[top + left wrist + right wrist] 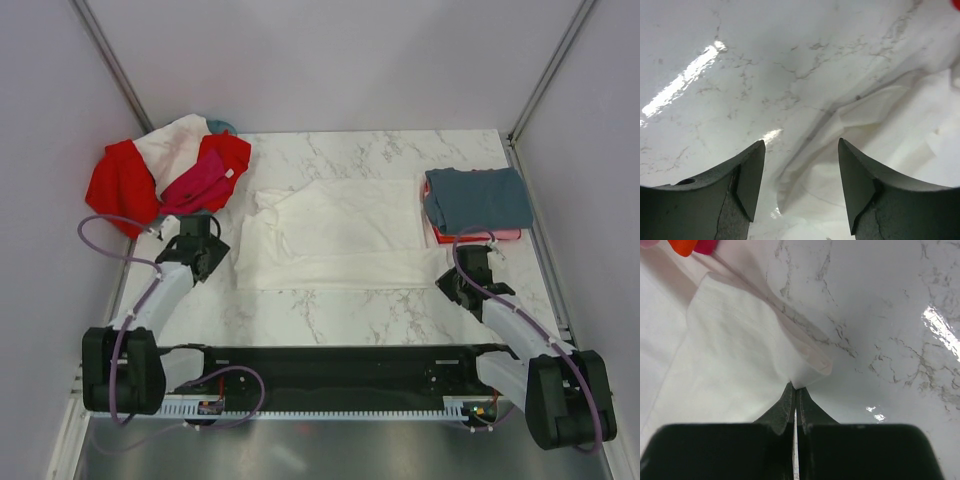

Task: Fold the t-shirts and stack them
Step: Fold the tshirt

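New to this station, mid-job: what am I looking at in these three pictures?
The wide picture comes from a fixed camera above and behind two robot arms bolted at the near edge of a white marble table: the left arm on the left, the right arm on the right. The other two pictures come from a camera on each wrist, looking past its own jaws. A white fabric t-shirt lies spread mid-table. Back left sits a heap of red, white and magenta shirts; back right, a folded slate grey-blue shirt on a coral pink shirt. Left jaws stand open over the white shirt's edge, holding nothing. Right jaws are shut at its corner; whether they pinch it is unclear.
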